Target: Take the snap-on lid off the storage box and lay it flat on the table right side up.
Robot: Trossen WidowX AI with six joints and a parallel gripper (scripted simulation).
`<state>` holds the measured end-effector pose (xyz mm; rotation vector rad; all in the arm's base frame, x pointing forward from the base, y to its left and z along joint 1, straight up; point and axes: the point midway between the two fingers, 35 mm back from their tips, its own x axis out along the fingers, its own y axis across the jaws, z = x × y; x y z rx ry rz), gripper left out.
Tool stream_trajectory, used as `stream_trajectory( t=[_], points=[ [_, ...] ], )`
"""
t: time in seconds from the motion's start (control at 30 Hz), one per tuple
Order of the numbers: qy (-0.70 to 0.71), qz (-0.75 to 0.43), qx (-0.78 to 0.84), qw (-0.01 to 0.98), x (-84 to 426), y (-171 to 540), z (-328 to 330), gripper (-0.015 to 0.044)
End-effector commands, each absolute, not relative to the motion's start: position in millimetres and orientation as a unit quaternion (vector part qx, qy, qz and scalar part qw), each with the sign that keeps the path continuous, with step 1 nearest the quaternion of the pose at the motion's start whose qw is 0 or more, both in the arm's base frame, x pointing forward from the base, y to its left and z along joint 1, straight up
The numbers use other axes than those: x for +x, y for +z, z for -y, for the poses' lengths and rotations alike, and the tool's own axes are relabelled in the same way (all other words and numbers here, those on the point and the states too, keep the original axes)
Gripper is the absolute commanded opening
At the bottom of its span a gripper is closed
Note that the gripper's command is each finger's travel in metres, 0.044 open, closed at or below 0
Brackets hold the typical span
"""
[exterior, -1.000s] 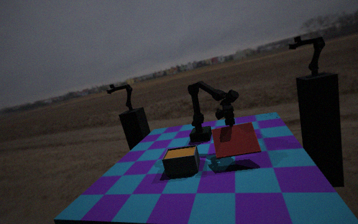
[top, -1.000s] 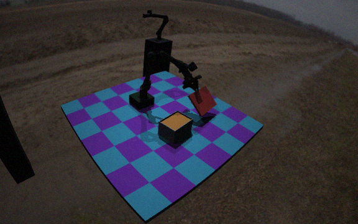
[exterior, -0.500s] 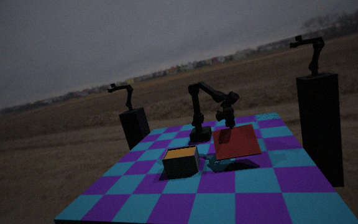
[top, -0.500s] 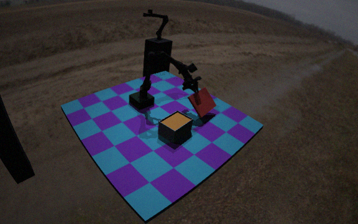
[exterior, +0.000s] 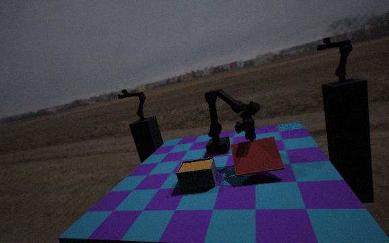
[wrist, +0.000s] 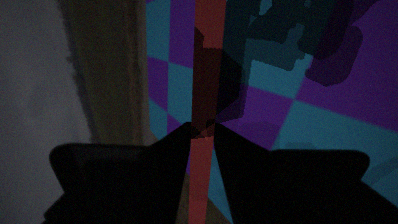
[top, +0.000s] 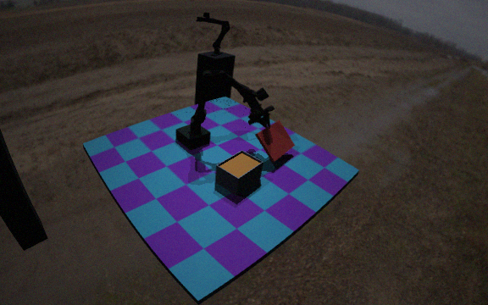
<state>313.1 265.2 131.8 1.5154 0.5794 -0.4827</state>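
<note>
The red lid (top: 277, 141) (exterior: 258, 156) (wrist: 210, 25) is off the box and steeply tilted, its broad face toward the top and exterior views. My gripper (top: 268, 128) (exterior: 250, 139) (wrist: 202, 127) is shut on the lid's upper edge; in the wrist view the lid is a thin red strip between the fingertips. The lid's low edge is close above its shadow; I cannot tell whether it touches the table. The dark storage box (top: 227, 180) (exterior: 196, 182) stands upright and open, with an orange-coloured interior, beside the lid and apart from it. The fingertips are partly hidden in the top and exterior views.
The checkered table (top: 203, 271) (exterior: 235, 223) carries my arm's dark base (top: 193, 137) (exterior: 218, 146) behind the box. Its edge lies beyond the lid on the side away from the box. Other arms stand on dark pedestals (top: 7, 182) (exterior: 348, 142) off the table.
</note>
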Motion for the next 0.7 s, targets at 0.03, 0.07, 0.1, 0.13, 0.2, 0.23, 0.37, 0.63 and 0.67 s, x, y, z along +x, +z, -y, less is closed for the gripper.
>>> stream_trajectory(
  t=[0.03, 0.07, 0.1, 0.13, 0.2, 0.23, 0.37, 0.63, 0.67],
  points=[
    [-0.213, -0.254, 0.671, 0.663, 314, 128, -265, 0.0000],
    [-0.213, -0.254, 0.671, 0.663, 314, 127, -265, 0.0000],
    [-0.213, -0.254, 0.671, 0.663, 314, 126, -265, 0.0000],
    [-0.213, -0.254, 0.671, 0.663, 314, 125, -265, 0.0000],
    [-0.213, -0.254, 0.671, 0.663, 314, 124, -265, 0.0000],
    [-0.213, -0.254, 0.671, 0.663, 314, 123, -265, 0.0000],
    [-0.213, -0.254, 0.671, 0.663, 314, 120, -265, 0.0000],
    [-0.213, -0.254, 0.671, 0.663, 314, 113, -265, 0.0000],
    [-0.213, -0.254, 0.671, 0.663, 314, 113, -265, 0.0000]
  ],
)
